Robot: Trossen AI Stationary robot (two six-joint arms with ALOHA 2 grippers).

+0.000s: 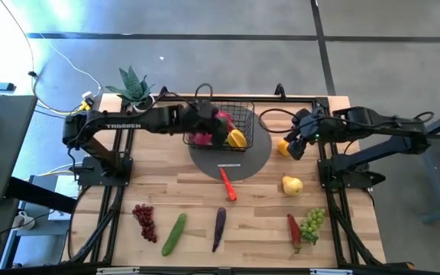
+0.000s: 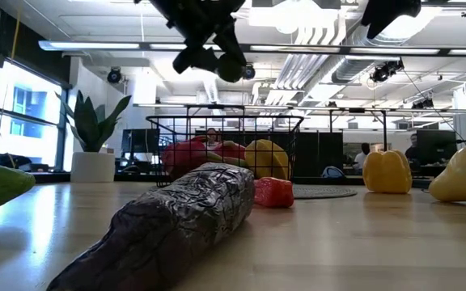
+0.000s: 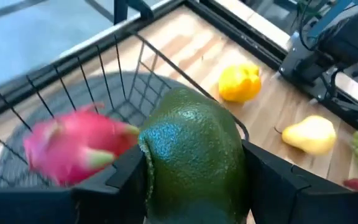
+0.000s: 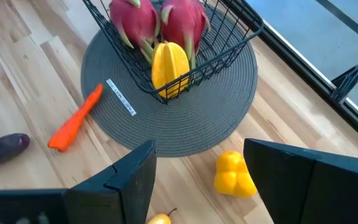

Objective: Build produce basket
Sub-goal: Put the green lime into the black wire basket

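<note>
while a dark green avocado (image 3: 194,155) is clamped between the left gripper (image 1: 202,121)'s fingers (image 3: 126,177), it is held above the basket (image 1: 244,114), which sits on the grey round mat (image 1: 254,156) with two pink dragon fruits (image 4: 157,22) and a yellow piece (image 4: 168,68) inside. the avocado is best lowered into the free space beside the dragon fruits before it is released, clear of the wire rim. the right gripper (image 1: 296,145), parted and empty, is poised over the yellow pepper (image 4: 234,175) just beside the basket.
</note>
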